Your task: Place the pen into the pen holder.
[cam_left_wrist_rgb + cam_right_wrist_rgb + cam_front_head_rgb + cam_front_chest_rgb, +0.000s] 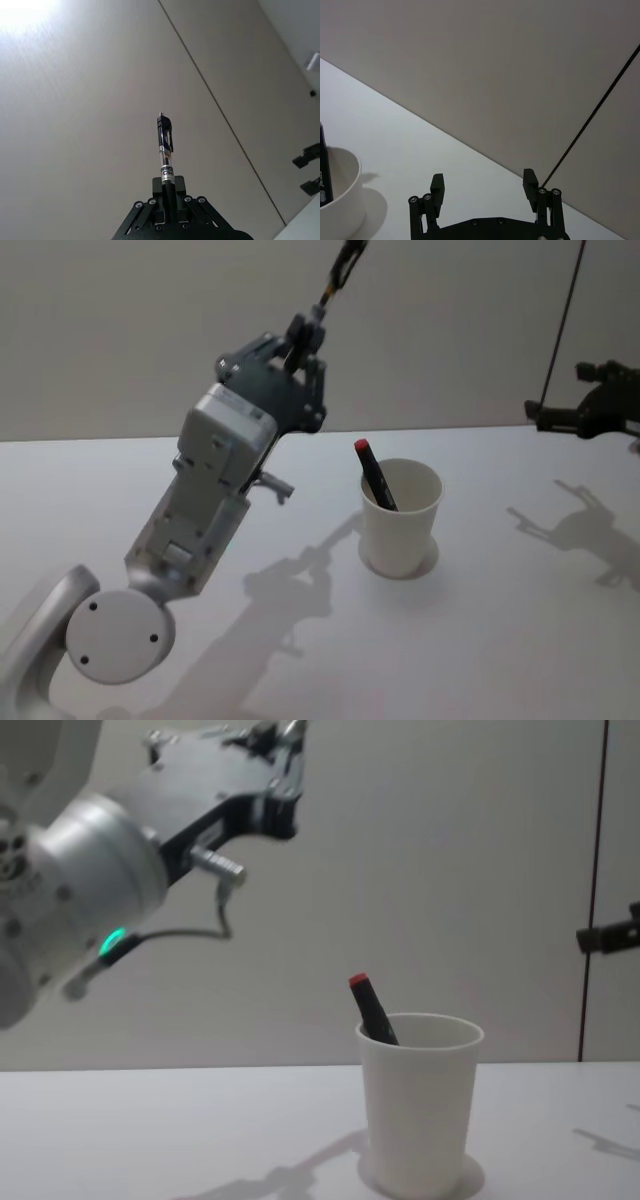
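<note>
A dark pen (165,142) with a clip stands up out of my left gripper (169,192), which is shut on its lower end. This left gripper (308,330) is raised high, up and to the left of the pen holder (400,530), with the pen (345,265) pointing up at a slant. The pen holder (418,1120) is a white paper cup on the table. A black pen with a red end (372,472) leans inside it. My right gripper (484,184) hangs open and empty to the right of the cup (340,205).
The white table (500,640) runs wide around the cup, with shadows of both arms on it. A plain grey wall stands behind, crossed by a thin dark line (562,320). My right gripper (590,410) hovers at the far right edge.
</note>
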Motion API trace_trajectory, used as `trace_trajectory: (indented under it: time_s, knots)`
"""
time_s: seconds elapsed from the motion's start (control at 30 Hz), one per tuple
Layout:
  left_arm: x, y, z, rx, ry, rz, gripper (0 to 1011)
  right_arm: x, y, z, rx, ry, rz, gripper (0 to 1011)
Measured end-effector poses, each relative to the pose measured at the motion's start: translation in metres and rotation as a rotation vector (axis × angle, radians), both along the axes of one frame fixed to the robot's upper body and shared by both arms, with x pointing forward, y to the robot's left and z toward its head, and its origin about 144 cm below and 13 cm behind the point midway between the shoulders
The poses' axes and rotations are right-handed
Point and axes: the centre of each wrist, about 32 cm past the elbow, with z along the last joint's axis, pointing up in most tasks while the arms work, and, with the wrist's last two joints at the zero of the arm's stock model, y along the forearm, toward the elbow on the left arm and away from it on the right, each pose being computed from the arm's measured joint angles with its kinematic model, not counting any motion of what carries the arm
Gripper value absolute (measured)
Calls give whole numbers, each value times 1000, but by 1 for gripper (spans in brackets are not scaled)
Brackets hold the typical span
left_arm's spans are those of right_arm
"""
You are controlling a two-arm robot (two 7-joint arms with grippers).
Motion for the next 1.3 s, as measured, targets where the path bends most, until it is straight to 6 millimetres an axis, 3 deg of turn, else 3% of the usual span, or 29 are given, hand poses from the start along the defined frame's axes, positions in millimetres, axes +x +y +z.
trace_trajectory:
  time_s: [0.63, 1.3]
  knots:
    - [20, -17, 16, -23, -105, -110, 138, 3, -17, 23, 252, 18, 126, 1000]
    - [24, -21, 16, -45, -99, -126, 138, 9, -11, 28, 533, 104, 411, 1000]
